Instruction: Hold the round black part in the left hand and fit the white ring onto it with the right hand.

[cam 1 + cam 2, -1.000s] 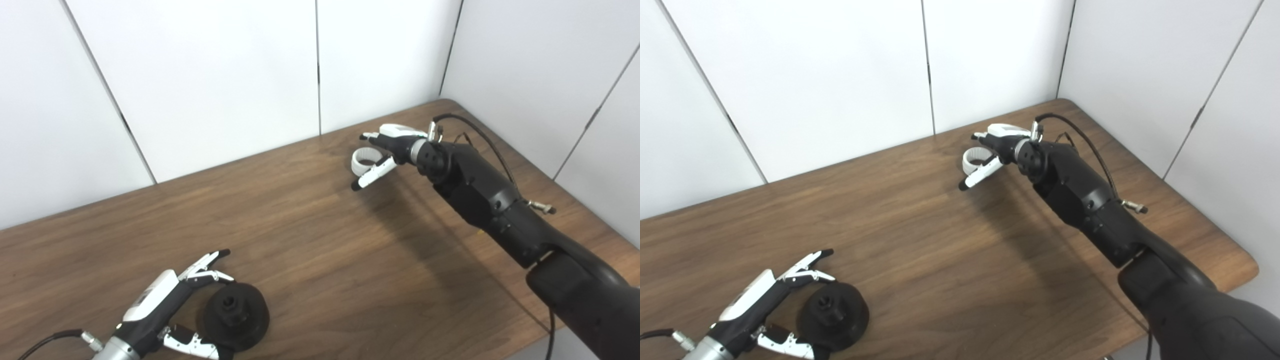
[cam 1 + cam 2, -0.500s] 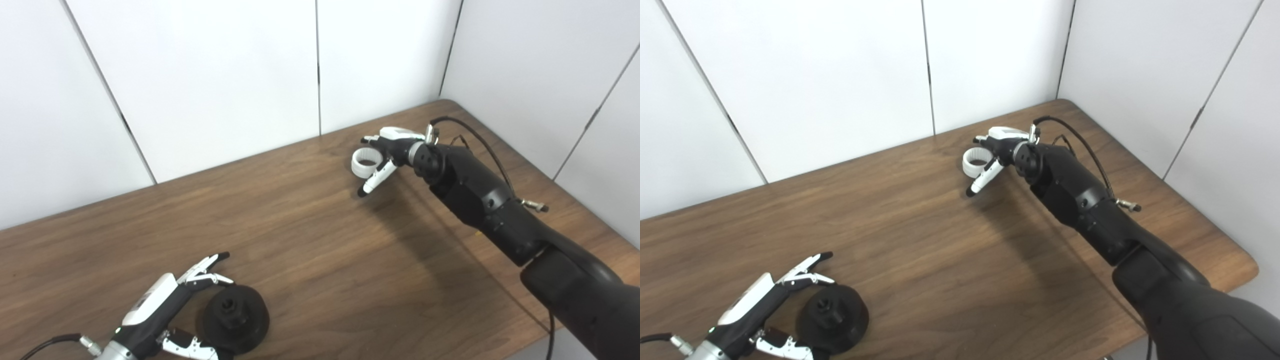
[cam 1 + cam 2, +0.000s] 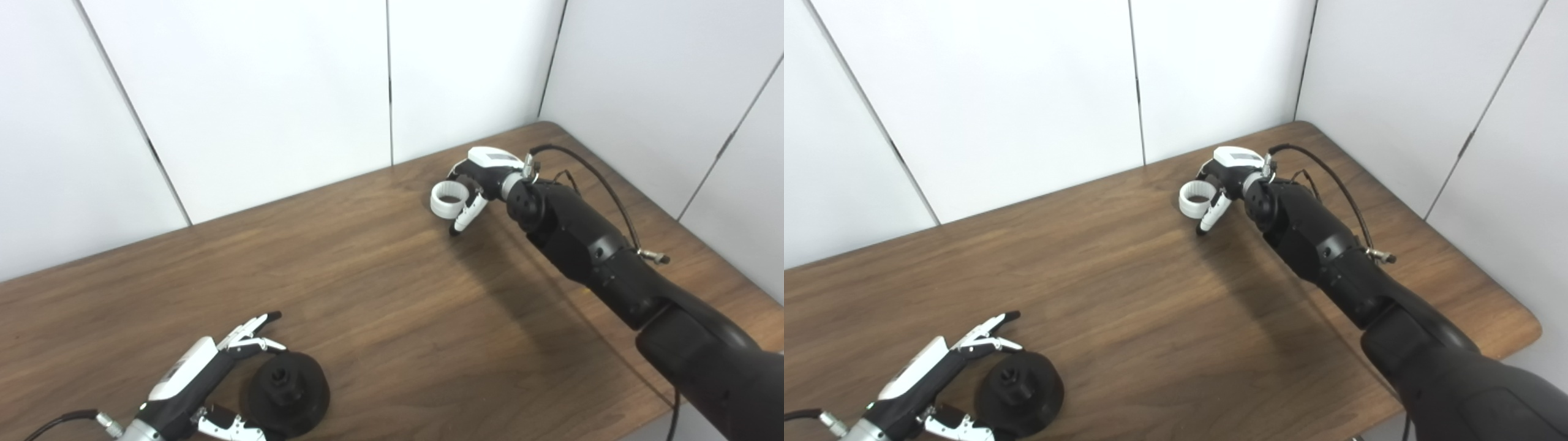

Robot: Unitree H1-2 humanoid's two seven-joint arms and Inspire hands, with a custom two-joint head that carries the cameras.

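The white ring (image 3: 445, 200) lies flat, hole up, at the far right of the tabletop (image 3: 392, 294), just left of the right hand (image 3: 476, 184) curling around it, grip unclear, far from the black part (image 3: 283, 392) held between the left hand's (image 3: 202, 386) spread fingers.

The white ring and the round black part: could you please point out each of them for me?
white ring (image 3: 442, 206), left eye view, on its outer wall.
round black part (image 3: 304, 402), left eye view, on the flat disc beside its hub.

black part (image 3: 285, 395): flat, near-left | white ring (image 3: 445, 199): far-right
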